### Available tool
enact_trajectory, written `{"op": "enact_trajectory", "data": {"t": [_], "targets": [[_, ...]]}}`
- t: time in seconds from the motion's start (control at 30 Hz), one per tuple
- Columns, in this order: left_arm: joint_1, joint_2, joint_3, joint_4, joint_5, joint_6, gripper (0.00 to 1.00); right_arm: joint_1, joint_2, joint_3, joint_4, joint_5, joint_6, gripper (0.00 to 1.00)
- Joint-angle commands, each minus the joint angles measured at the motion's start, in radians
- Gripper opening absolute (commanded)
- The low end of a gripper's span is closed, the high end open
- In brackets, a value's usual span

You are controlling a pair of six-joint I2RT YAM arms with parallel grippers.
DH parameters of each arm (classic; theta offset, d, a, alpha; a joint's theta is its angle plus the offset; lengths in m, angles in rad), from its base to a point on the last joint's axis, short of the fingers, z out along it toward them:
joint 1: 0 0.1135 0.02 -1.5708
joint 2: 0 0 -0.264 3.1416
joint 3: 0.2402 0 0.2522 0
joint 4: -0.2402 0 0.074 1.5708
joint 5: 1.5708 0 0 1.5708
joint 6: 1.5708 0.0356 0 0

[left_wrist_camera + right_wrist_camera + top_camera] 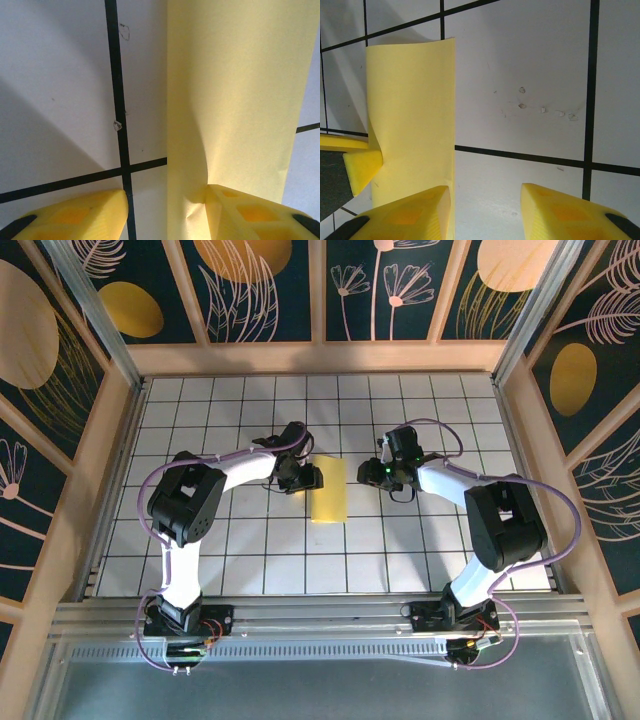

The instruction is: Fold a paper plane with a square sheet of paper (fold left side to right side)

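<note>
You have the square sheet of paper (328, 492) lying near the middle of the bench (420, 550), between the two arms. From above it shows as a tall, narrow yellow strip. Your left gripper (302, 478) is at the strip's left long edge, touching it. In the left wrist view its fingers (75, 215) stand wide apart and clamp nothing. One is over bare white tile beside a black grid line (116, 100). The other presses against the paper, which bulges up in a soft curve right at that tip, and the paper's long edge runs between the two. Your right gripper (378, 473) sits just off the strip's right side, jaws also apart with bare bench between them. In the right wrist view one of its tips is right beside the paper's edge, the other well clear over tile. The strip's far end is slightly lifted and curved, not pressed flat
</note>
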Motion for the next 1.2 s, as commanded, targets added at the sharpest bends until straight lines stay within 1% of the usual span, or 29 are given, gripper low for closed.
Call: {"op": "enact_trajectory", "data": {"t": [0.0,0.43,0.53,0.67,0.8,1.17], "targets": [[-0.025,0.139,-0.035,0.058,-0.021,-0.001,0.48,-0.008,-0.018,-0.02,0.03,-0.018,0.002,0.42],[-0.026,0.145,-0.024,0.044,-0.03,0.004,0.48,-0.003,-0.006,-0.019,0.04,-0.045,0.01,0.41],[-0.026,0.144,-0.026,0.044,-0.033,0.004,0.48,0.002,0.0,-0.019,0.051,-0.064,0.015,0.35],[-0.027,0.144,-0.026,0.044,-0.033,0.003,0.48,0.014,0.022,-0.015,0.072,-0.119,0.025,0.25],[-0.026,0.145,-0.026,0.044,-0.033,0.0,0.48,0.035,0.044,-0.015,0.113,-0.167,0.049,0.18],[-0.026,0.148,-0.026,0.045,-0.029,-0.007,0.48,0.051,0.066,-0.008,0.129,-0.157,0.066,0.17]]}}
